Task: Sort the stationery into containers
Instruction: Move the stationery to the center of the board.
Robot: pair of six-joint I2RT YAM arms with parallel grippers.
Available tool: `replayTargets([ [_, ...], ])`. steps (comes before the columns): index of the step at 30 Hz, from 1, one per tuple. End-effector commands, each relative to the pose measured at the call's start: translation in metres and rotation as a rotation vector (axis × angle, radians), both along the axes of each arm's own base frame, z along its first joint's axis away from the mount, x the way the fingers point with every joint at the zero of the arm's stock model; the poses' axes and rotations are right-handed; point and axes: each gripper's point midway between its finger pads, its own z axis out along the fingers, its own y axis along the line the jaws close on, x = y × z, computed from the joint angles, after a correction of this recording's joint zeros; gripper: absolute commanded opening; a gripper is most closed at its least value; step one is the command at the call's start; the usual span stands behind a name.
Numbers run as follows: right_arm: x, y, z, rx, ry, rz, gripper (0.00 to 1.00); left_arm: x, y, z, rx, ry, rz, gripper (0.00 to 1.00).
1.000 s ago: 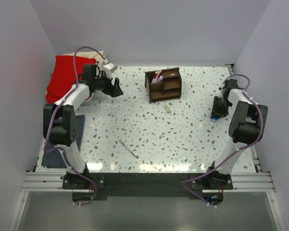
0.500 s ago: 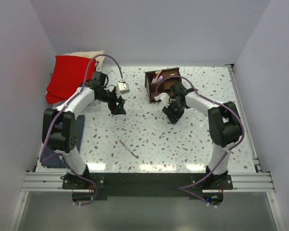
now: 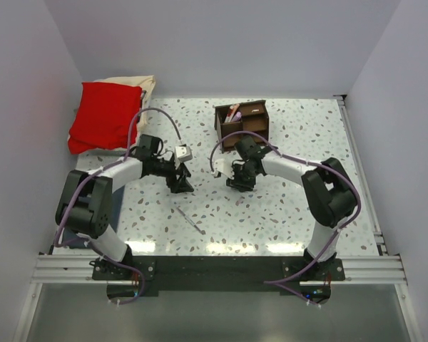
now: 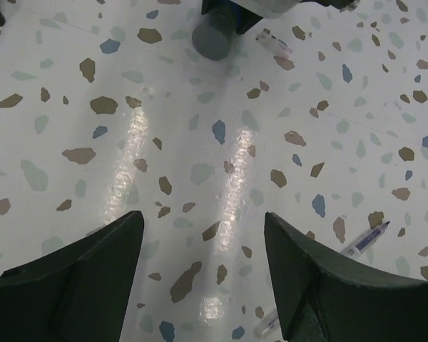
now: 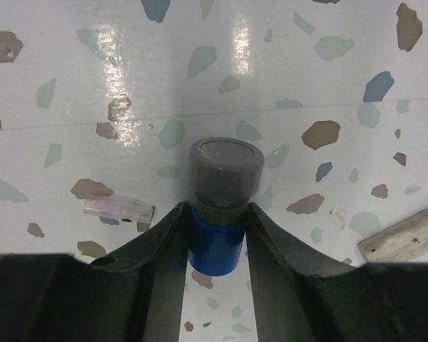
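Note:
My right gripper (image 5: 215, 210) is shut on the stubby blue cylinder with a grey cap (image 5: 225, 171), low over the table; touching or not, I cannot tell. In the top view the right gripper (image 3: 239, 179) is in front of the dark brown organizer (image 3: 251, 128), which holds a pink-red pen (image 3: 233, 112). My left gripper (image 4: 202, 217) is open and empty over bare table; in the top view it (image 3: 180, 182) is left of the right gripper. A silvery pen (image 3: 190, 219) lies nearer the front, also at the left wrist view's right edge (image 4: 364, 241).
A small clear piece (image 5: 118, 208) lies in front of the cylinder, a beige piece (image 5: 406, 231) behind it. A red cloth (image 3: 105, 114) lies at the back left. A folded blue-grey cloth (image 3: 73, 234) lies at the front left edge.
The right arm swung from the right edge to the middle, in front of the organizer. The left arm came from the back left toward the middle and lowered.

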Motion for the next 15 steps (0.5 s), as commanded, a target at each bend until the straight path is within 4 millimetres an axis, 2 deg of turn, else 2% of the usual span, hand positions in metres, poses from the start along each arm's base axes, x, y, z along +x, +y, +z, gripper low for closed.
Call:
replayTargets([
  [1,-0.007,0.006,0.011,0.129,0.000,-0.023,0.41,0.034,-0.042,0.035,-0.191,-0.157,-0.047,0.72],
  [2,-0.006,0.008,0.017,0.173,-0.009,-0.036,0.46,0.037,-0.052,0.045,-0.262,-0.161,-0.069,0.70],
  [3,-0.007,0.008,0.031,0.220,-0.020,-0.058,0.49,0.041,-0.057,0.040,-0.276,-0.144,-0.052,0.70],
  [4,-0.014,0.005,0.031,0.256,0.008,-0.069,0.50,0.048,-0.066,0.048,-0.306,-0.192,-0.060,0.70],
  [5,-0.017,0.005,0.035,0.282,0.019,-0.084,0.53,0.049,-0.070,0.048,-0.314,-0.173,-0.051,0.70],
  [6,-0.018,0.004,0.046,0.313,0.009,-0.091,0.54,0.052,-0.074,0.042,-0.311,-0.171,-0.055,0.70],
  [8,-0.024,-0.002,0.051,0.366,0.033,-0.116,0.56,0.053,-0.089,0.042,-0.309,-0.194,-0.089,0.70],
  [9,-0.025,-0.005,0.058,0.388,0.023,-0.121,0.56,0.052,-0.094,0.034,-0.300,-0.184,-0.107,0.70],
  [15,-0.019,-0.033,0.064,0.403,0.012,-0.235,0.56,0.037,-0.119,0.014,-0.261,-0.205,-0.223,0.69],
])
